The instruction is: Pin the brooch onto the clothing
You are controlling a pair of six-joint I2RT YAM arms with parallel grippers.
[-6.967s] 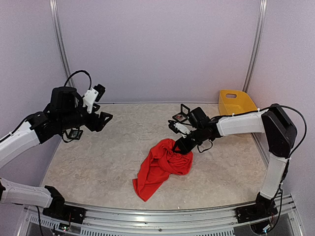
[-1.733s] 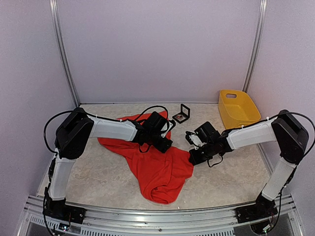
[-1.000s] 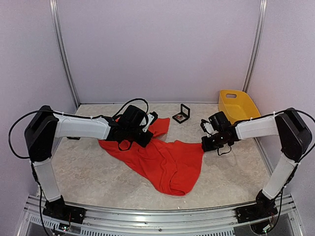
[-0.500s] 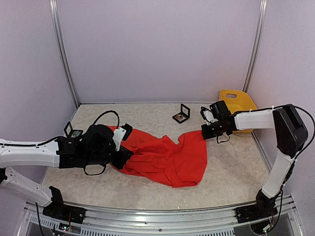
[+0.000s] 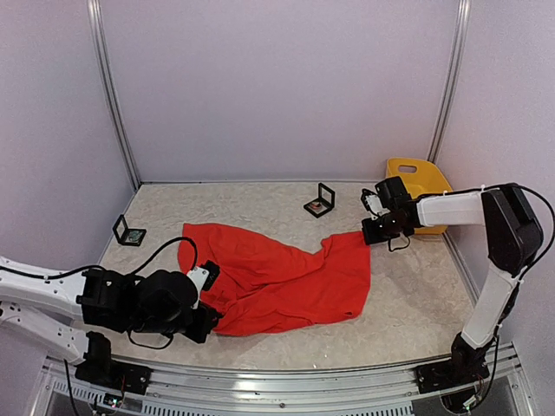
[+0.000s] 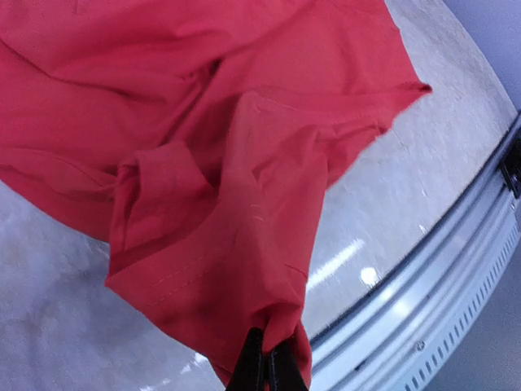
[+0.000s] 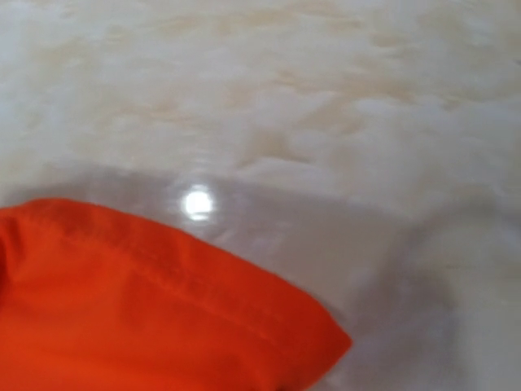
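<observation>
The clothing [image 5: 286, 282], a bright red T-shirt, lies stretched slantwise across the table between both arms. My left gripper [image 5: 205, 325] is low by the near edge, and its black fingers [image 6: 259, 366] are shut on a bunched hem of the clothing [image 6: 203, 163]. My right gripper [image 5: 370, 235] holds the far right corner, just in front of the yellow bin. Its fingers are out of the right wrist view, where only a hemmed corner of the clothing [image 7: 122, 309] shows above the table. I can make out the brooch itself in the open black case at the back middle.
A small open black case [image 5: 320, 204] stands at the back middle and another [image 5: 128, 231] at the left. A yellow bin [image 5: 418, 180] sits at the back right. The metal rail [image 6: 440, 285] of the table's near edge runs close to my left gripper.
My left gripper has pulled its end of the clothing down toward the near edge. The right gripper has edged toward the bin. The clothing lies wider and flatter.
</observation>
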